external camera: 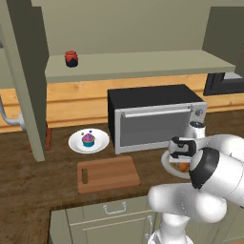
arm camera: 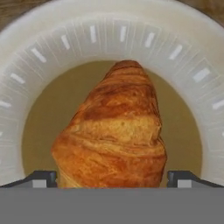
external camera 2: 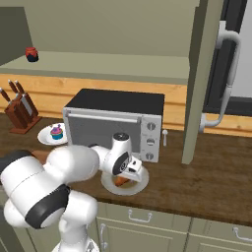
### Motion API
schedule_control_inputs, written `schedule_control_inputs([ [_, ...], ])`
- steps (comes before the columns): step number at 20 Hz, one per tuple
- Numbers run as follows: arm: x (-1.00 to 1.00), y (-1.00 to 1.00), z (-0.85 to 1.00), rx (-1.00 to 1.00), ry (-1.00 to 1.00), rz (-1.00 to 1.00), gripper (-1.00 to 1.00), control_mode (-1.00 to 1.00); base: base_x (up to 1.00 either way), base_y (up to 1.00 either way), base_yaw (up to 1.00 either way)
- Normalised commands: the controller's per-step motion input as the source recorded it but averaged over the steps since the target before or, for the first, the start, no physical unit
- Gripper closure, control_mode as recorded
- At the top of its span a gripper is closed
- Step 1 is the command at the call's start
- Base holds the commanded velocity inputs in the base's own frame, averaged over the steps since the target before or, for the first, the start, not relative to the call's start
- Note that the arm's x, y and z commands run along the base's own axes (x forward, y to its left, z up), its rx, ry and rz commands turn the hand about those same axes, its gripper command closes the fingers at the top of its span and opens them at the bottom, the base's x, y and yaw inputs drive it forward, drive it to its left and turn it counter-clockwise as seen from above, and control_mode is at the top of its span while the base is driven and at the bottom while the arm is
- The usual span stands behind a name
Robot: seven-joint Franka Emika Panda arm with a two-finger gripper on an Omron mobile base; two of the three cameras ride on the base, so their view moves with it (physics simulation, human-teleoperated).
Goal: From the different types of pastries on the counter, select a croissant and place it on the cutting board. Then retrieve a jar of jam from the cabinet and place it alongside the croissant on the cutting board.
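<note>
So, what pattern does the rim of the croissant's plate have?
Short white dashes spaced around the cream rim of the plate, clearest in the hand view.

The croissant (arm camera: 114, 131) lies on a plate (arm camera: 52, 48) before the microwave (external camera: 152, 116); the cutting board (external camera: 108, 174) lies near the tabletop's (external camera: 28, 181) front edge, the jam jar (external camera: 71, 58) on the shelf (external camera: 143, 64).

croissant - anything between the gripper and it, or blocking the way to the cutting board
Nothing visible does. The open gripper straddles the croissant on its plate; bare counter lies between there and the cutting board.

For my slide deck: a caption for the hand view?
Open gripper straddling a croissant on a white plate.
</note>
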Motion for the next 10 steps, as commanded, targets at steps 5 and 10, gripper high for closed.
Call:
schedule_control_inputs([
  [5, 0.11, 0.00, -0.25, 0.00, 0.02, -0.02, 1.00, -1.00, 0.00, 0.00, 0.00],
  [10, -0.27, 0.00, 0.36, 0.00, -0.02, -0.01, 1.00, -1.00, 0.00, 0.00, 0.00],
])
